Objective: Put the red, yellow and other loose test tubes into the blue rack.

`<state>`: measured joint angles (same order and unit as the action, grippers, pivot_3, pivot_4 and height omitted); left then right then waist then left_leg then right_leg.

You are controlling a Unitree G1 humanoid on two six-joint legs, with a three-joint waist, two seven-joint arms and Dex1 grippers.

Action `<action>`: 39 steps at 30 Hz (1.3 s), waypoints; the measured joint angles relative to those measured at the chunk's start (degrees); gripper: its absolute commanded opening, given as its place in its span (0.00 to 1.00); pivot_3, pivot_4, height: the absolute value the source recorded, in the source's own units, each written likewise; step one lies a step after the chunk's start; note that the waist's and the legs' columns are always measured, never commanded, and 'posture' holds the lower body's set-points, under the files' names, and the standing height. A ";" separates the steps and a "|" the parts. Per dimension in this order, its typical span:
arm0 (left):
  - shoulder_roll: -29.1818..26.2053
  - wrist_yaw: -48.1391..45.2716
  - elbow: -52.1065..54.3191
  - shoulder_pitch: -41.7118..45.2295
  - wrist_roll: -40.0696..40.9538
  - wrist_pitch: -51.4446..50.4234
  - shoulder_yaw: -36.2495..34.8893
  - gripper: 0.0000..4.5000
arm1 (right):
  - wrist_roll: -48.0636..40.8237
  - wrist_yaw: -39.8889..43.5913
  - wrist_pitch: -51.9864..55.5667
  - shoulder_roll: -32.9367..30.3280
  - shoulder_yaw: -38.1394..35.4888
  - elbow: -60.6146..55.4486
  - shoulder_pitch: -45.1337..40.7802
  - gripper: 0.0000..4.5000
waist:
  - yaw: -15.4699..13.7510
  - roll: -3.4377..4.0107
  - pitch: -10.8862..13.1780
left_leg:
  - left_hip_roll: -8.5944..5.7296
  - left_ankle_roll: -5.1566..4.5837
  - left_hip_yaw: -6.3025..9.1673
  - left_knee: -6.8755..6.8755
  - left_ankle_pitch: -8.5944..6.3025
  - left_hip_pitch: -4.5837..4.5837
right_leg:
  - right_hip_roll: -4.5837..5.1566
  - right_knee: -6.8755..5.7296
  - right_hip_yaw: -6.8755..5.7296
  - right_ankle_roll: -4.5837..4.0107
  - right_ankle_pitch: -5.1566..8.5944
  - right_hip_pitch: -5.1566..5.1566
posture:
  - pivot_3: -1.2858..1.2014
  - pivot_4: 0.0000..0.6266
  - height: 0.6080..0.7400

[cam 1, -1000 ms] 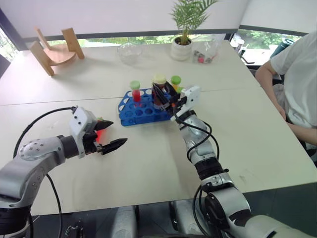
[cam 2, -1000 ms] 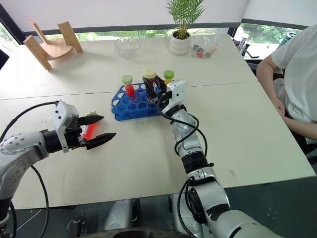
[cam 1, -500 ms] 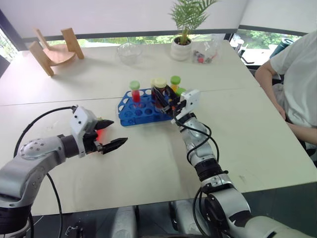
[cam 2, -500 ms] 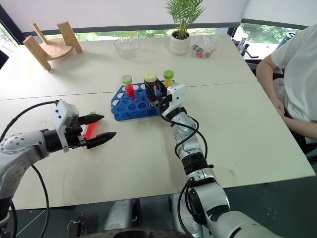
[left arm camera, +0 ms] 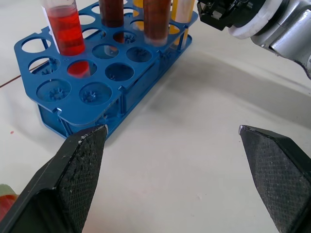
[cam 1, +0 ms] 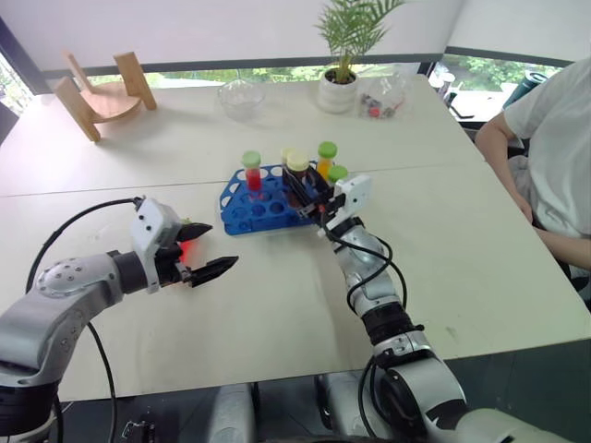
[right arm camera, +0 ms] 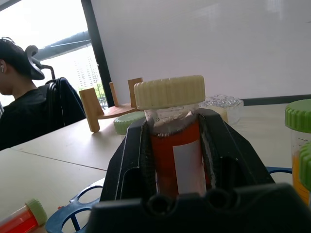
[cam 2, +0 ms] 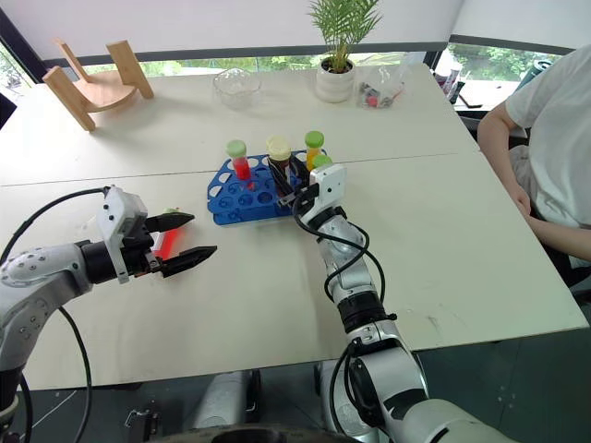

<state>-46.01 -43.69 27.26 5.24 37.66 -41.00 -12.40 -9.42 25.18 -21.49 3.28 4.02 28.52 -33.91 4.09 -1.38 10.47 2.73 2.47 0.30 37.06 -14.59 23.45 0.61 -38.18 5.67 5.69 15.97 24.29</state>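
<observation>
- A plant [cam 1: 348, 55], a glass bowl [cam 1: 241, 95] and a wooden stand [cam 1: 102, 92] sit far back on the table [cam 1: 480, 240].
- A person's arm [cam 1: 517, 175] is at the right.
- The right gripper [cam 2: 288, 182] squeezes the cream-capped tube [right arm camera: 175, 141] over the blue rack [cam 1: 263, 208].
- The left gripper [cam 1: 205, 249] is wide apart, empty.
- A red tube [right arm camera: 22, 218] lies beside the rack.

Setting: office or meeting room | pale desk [cam 1: 231, 314] under windows | potted plant [cam 1: 343, 55] | seated person [cam 1: 554, 157] alongside
</observation>
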 measured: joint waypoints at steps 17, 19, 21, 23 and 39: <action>0.94 10.00 -1.97 8.63 -4.57 -6.43 2.52 1.00 | -0.68 3.43 19.67 -10.93 1.81 -21.44 13.02 0.99 | -0.72 -0.01 -0.01 | -0.04 0.01 0.07 0.08 0.01 0.03 | 0.03 -0.01 -0.02 0.02 0.00 -0.06 | 0.52 0.24 1.00; -0.65 12.77 -3.51 13.80 -4.50 -12.64 2.36 1.00 | -4.70 7.01 30.92 -18.35 1.91 -33.46 16.99 0.99 | -1.08 -0.01 0.00 | -0.05 0.00 0.07 0.11 0.00 0.04 | 0.00 -0.02 -0.02 0.02 0.00 -0.07 | 0.52 0.24 1.00; -3.75 14.29 -5.28 18.35 -4.51 -19.81 2.61 1.00 | -8.82 11.59 39.44 -25.92 1.74 -42.51 17.70 0.99 | -0.67 0.00 0.01 | -0.05 0.00 0.04 0.12 0.00 -0.01 | -0.03 -0.01 0.00 0.03 0.00 -0.07 | 0.52 0.24 1.00; -6.07 14.74 -8.38 23.05 -4.51 -26.96 4.05 1.00 | -12.94 18.25 44.53 -33.72 1.33 -48.47 16.50 0.99 | -0.17 0.01 0.02 | -0.05 -0.01 0.06 0.09 0.00 -0.10 | -0.07 -0.01 -0.01 0.04 0.01 -0.15 | 0.52 0.24 1.00; -1.15 15.14 -33.92 40.70 -7.07 -51.00 18.29 1.00 | -19.26 50.65 43.66 -52.13 0.03 -44.49 -1.11 0.99 | -1.04 -0.11 0.10 | -0.08 -0.04 0.09 0.18 -0.01 0.06 | -0.02 0.02 -0.03 0.10 0.07 -0.09 | 0.52 0.24 1.00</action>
<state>-47.16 -28.55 -6.66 45.94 30.59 -92.00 5.89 -28.68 75.83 22.17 -48.84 4.05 -15.96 -35.01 3.06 -1.49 10.56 2.64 2.44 0.40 37.23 -14.60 23.51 0.59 -38.16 5.64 5.79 16.04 24.19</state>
